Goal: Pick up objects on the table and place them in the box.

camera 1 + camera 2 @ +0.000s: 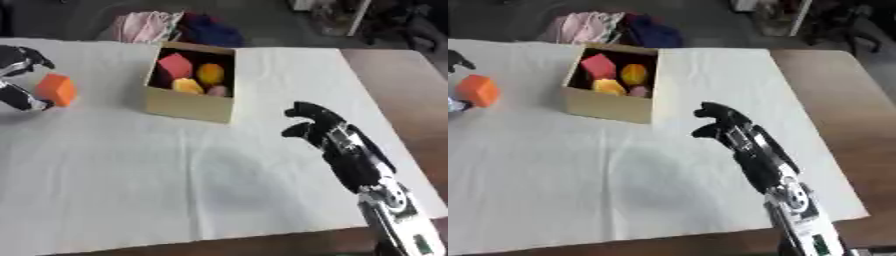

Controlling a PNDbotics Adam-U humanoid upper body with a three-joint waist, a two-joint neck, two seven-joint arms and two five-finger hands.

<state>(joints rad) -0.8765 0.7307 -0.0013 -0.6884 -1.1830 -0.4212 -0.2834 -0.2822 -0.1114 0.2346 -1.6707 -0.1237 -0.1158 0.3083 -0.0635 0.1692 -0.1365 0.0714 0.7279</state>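
Left robot hand [22, 80] is open by the orange block [57, 89] at the surface's left edge.

Its fingers are spread above and below the cube, for a pinch that looks meant to carry it to the cardboard box [188, 107], which stands well apart to the right on the white cloth [175, 175] and already holds a red block [174, 65], yellow pieces and a pinkish one. The right robot hand [315, 125] hangs near the box with fingers curled, holding nothing, probably kept clear of the left arm's path.

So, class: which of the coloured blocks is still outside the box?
The orange block, by the open left hand; the others lie inside the box.
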